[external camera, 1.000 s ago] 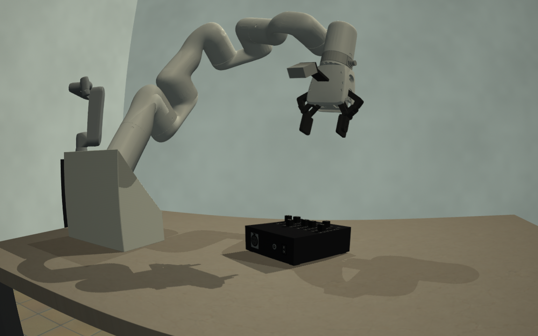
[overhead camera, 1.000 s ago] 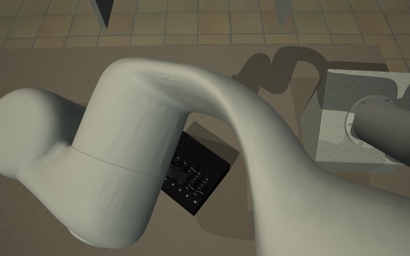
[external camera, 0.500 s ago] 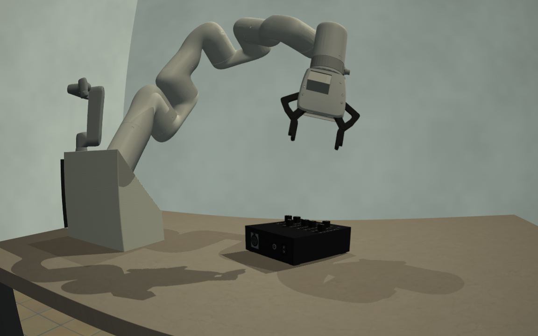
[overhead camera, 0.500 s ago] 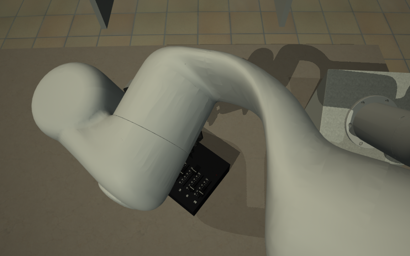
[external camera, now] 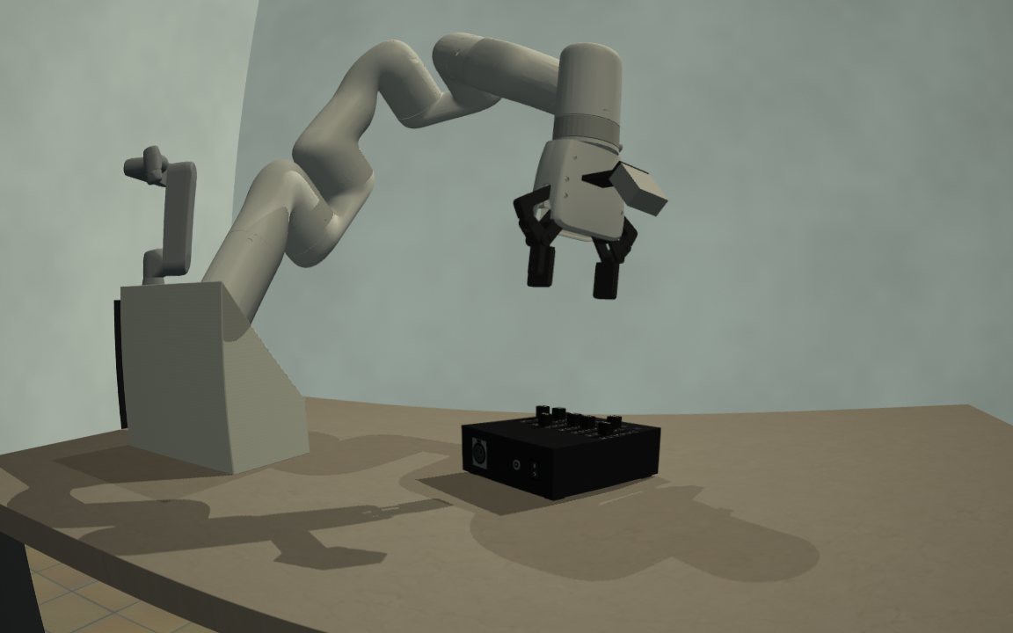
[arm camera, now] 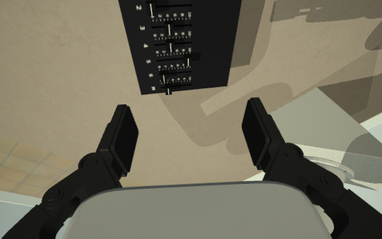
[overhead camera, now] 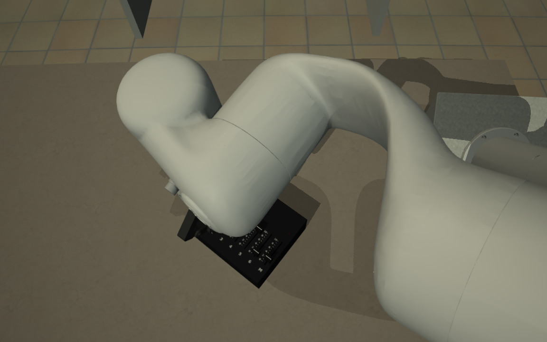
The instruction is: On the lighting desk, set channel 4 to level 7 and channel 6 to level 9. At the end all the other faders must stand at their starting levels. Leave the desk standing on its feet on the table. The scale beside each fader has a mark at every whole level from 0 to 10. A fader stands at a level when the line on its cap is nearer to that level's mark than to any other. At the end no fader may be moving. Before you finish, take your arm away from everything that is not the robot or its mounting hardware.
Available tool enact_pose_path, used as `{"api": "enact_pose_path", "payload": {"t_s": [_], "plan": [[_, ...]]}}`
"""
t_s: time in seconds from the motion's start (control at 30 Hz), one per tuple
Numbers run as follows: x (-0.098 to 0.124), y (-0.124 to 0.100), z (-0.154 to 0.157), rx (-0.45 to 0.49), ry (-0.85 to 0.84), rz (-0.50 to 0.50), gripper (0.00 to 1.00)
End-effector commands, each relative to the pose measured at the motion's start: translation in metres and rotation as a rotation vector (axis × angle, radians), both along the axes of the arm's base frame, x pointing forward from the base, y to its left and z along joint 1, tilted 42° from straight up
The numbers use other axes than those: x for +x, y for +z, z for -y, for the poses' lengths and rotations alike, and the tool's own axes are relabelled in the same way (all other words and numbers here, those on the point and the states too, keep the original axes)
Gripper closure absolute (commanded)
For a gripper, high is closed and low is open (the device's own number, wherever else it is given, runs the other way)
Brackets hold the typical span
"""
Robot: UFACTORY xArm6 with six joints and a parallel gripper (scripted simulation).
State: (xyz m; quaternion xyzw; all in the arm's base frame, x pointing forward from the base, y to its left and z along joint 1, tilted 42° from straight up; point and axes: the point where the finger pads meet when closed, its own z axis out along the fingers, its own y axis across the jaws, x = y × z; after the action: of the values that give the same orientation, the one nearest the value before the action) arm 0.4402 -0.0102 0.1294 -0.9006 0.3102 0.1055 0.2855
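The black box-shaped lighting desk [external camera: 561, 456] stands flat on the brown table top [external camera: 809, 512], in the lower centre of the exterior view, its row of small black fader caps [external camera: 577, 419] rising from the upper face. A round socket and two small fittings show on its near left side.

The pale grey jointed robot arm [external camera: 337, 165] rises from a grey wedge-shaped pedestal [external camera: 195, 377] at the left of that view and arches across to the upper centre. The black two-fingered gripper [external camera: 573, 275] hangs well above the desk, apart from it, pointing downward. Its jaws stand at their widest and nothing is between them. A small grey block on a dark bracket juts from the wrist housing.

In the wrist view the two finger pads flank bare table, and the desk [arm camera: 211, 43] lies at the top centre of the frame, turned so that its channels run down the picture. Labels 2, 3, 4, 5, 6 and M are legible; the exact levels cannot be read with confidence.

In the top view the arm [overhead camera: 245, 140] covers much of the desk [overhead camera: 284, 232], leaving only its lower right portion showing in the lower centre.
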Motion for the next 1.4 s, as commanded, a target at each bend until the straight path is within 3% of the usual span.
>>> {"api": "enact_pose_path", "payload": {"t_s": [0.0,0.13,0.4,1.03,1.37], "plan": [[-0.004,-0.008,0.002,0.051,0.186,0.204,0.0],[-0.007,-0.013,0.003,0.069,0.328,0.351,0.0],[-0.009,-0.016,0.004,0.079,0.427,0.459,0.0],[-0.009,-0.017,0.004,0.079,0.432,0.465,0.0],[-0.006,-0.019,-0.001,0.086,0.311,0.371,0.0]]}}
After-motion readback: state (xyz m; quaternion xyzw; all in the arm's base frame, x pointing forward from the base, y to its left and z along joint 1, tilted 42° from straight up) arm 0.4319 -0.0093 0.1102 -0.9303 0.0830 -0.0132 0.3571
